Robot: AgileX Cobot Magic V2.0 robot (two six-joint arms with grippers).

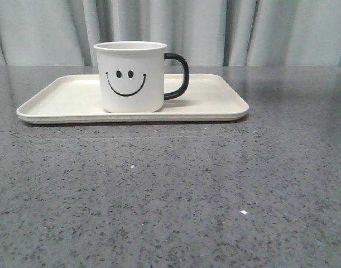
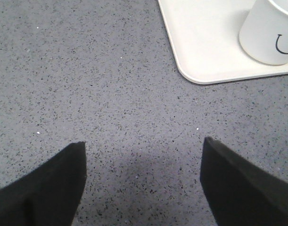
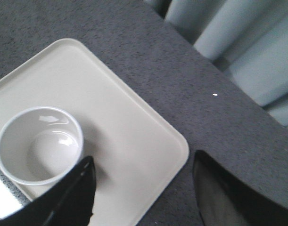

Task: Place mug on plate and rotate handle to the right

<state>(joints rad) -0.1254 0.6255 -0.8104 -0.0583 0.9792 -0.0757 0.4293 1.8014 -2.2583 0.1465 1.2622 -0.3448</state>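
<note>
The white mug (image 1: 131,77) with a black smiley face stands upright on the cream plate (image 1: 215,97), left of the plate's middle. Its black handle (image 1: 178,75) points to the right. Neither gripper shows in the front view. My left gripper (image 2: 143,150) is open and empty over bare table, apart from the plate's corner (image 2: 200,61) and the mug (image 2: 268,33). My right gripper (image 3: 143,162) is open and empty above the plate's right end (image 3: 134,141). One finger (image 3: 73,193) is next to the mug (image 3: 40,146) and hides the handle.
The plate sits on a dark speckled grey table (image 1: 170,195). Pale curtains (image 1: 243,28) hang behind the table's far edge and also show in the right wrist view (image 3: 247,42).
</note>
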